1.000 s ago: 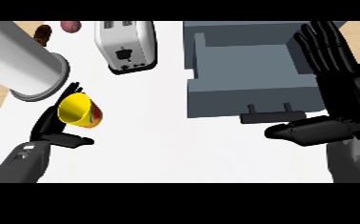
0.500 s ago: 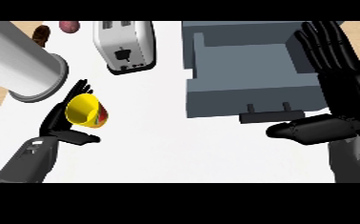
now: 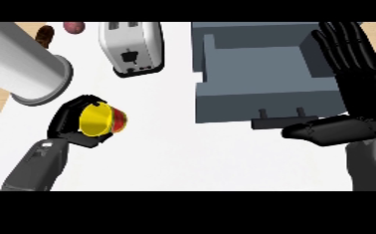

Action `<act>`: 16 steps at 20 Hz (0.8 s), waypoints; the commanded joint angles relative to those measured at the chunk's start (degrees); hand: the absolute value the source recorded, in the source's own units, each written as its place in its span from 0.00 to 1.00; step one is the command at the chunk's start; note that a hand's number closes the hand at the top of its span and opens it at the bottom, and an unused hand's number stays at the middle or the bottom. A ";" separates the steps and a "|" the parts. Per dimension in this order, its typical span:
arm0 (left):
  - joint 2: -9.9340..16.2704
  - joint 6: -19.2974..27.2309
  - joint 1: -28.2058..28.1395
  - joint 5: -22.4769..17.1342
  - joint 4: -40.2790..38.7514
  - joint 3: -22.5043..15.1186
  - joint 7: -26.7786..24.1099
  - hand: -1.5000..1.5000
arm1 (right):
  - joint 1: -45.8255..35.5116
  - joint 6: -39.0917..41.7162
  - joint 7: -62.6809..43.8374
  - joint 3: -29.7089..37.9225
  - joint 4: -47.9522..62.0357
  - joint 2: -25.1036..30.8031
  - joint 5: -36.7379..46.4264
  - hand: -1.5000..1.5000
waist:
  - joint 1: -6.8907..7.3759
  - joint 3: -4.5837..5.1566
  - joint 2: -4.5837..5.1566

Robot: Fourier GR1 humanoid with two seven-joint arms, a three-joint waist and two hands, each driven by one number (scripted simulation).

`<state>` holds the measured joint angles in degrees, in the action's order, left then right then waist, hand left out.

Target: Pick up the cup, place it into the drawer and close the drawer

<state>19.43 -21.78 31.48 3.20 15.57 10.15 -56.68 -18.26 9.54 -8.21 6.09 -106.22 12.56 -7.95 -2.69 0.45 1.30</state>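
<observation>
While left hand [image 3: 73, 123] curls round the cup [image 3: 99, 119] near the surface's left edge | step: pick-up | right hand [image 3: 334, 128] flat, fingers straight, by the open drawer [image 3: 257, 78] | next: you carry cup across into drawer.

The left hand [image 3: 73, 123] is at the near left with fingers curled. The right hand [image 3: 345, 93] is open at the right, fingers straight.

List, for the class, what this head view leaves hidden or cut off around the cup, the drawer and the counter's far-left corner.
- Cup: its left side and part of its rim are hidden by the left hand curled round it.
- Drawer: its right wall is covered by the open right hand.
- Grey cylinder: cut off by the left edge.
- Brown thing partly behind the cylinder, pinkish round thing cut off at the top: both unidentifiable.
</observation>
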 commanded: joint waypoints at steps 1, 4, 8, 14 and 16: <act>-1.05 1.44 1.56 -1.54 0.76 2.37 -9.33 1.00 | -0.16 1.36 1.47 1.03 2.01 0.51 -1.28 0.00 | 0.07 -0.07 0.05; -0.90 -4.52 1.89 -4.51 1.43 4.32 -10.06 1.00 | 2.31 -0.18 3.19 -0.69 1.15 -1.40 1.47 0.00 | 0.42 -0.09 -0.19; -8.09 10.57 -1.25 -8.44 2.26 9.22 -11.85 1.00 | 1.36 1.79 1.04 2.72 1.28 1.93 -1.55 0.00 | 1.58 -0.27 -0.79; -11.49 9.37 1.00 -7.69 7.42 7.02 -9.65 1.00 | 4.55 1.39 1.85 1.33 -1.00 0.46 -0.19 0.00 | 2.17 -0.42 -1.31; -11.57 9.85 4.85 -7.90 11.30 6.00 -2.93 1.00 | 3.19 2.20 2.38 3.73 1.10 2.07 -1.41 0.00 | 2.64 -0.49 -1.48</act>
<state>9.00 -11.06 33.05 -4.58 22.71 17.33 -59.84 -15.29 10.78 -6.58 8.23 -105.88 13.60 -8.49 -0.65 0.08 0.14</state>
